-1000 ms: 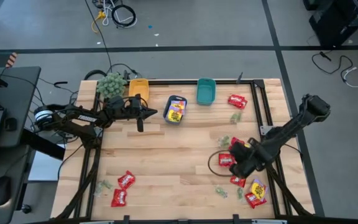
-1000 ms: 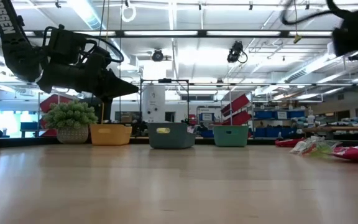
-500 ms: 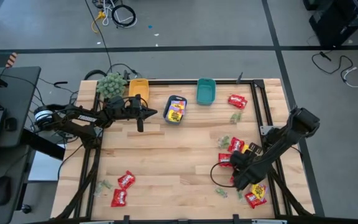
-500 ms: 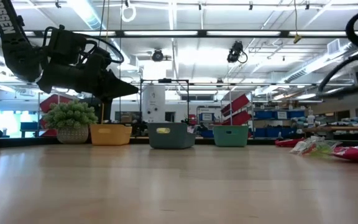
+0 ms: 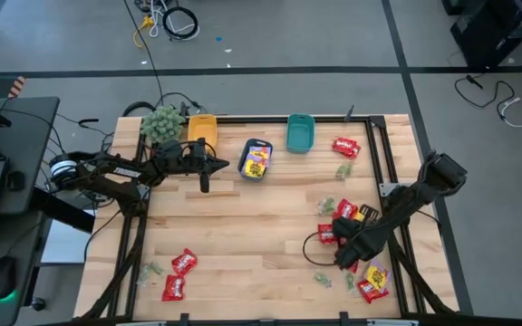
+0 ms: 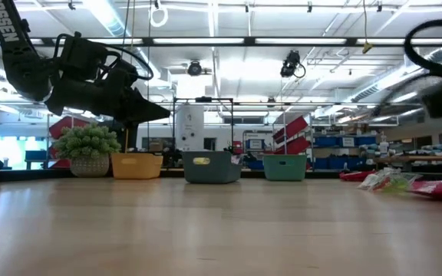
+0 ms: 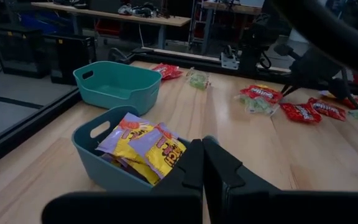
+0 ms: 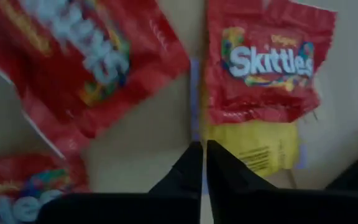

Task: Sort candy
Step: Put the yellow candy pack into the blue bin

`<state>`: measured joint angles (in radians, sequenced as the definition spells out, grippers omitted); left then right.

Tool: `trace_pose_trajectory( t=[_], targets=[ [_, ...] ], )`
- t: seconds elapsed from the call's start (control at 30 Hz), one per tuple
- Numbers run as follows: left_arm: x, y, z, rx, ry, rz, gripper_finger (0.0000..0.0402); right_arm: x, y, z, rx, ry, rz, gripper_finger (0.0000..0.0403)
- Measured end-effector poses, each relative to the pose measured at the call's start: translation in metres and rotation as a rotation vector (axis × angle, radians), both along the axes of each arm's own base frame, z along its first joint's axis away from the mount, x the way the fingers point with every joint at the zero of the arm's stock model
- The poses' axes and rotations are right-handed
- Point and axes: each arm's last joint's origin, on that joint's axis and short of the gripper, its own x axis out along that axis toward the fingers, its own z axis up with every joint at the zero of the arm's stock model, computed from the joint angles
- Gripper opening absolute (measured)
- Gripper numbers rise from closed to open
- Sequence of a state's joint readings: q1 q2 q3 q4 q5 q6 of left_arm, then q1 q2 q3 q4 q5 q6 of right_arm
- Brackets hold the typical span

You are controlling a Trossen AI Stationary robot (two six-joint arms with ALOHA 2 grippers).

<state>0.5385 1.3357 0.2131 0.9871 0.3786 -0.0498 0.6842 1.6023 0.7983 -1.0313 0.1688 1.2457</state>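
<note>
Right gripper [image 5: 344, 256] is seen closed and empty, lowered over the red candy [image 8: 267, 59] and yellow candy [image 8: 253, 146] cluster at the table's [image 5: 243, 226] near right. Left gripper [image 7: 202, 163] is closed, held to the left of the blue bin [image 5: 256, 159], where yellow packets [image 7: 146, 144] lie.

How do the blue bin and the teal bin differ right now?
Contents: the blue bin holds yellow candy packets; the teal bin looks empty in the left wrist view.
Colour: the blue bin is a darker slate blue, the teal bin a brighter green-blue.
Place: in the high view the blue bin sits between the orange bin and the teal bin, and lies slightly askew.
Both are small open plastic bins with handle slots.
</note>
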Motion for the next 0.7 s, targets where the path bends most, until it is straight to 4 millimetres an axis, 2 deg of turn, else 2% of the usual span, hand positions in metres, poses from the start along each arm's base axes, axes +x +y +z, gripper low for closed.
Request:
trace_pose_trajectory(
  t=[0.27,0.37,0.53,0.7],
  targets=[
    [0.0,0.0,0.0,0.001,-0.001,0.0,0.0001,0.007,0.0,0.054,0.149,-0.176,-0.016,0.0],
    [0.0,0.0,0.0,0.002,-0.001,0.0,0.0001,0.004,-0.004,0.064,0.158,-0.197,-0.052,0.0001],
    [0.0,0.0,0.0,0.002,-0.001,0.0,0.0001,0.002,-0.004,0.053,0.152,-0.145,-0.089,0.0033],
    [0.0,0.0,0.0,0.002,-0.001,0.0,0.0001,-0.005,-0.009,0.029,0.103,-0.042,-0.083,0.011]
  ],
)
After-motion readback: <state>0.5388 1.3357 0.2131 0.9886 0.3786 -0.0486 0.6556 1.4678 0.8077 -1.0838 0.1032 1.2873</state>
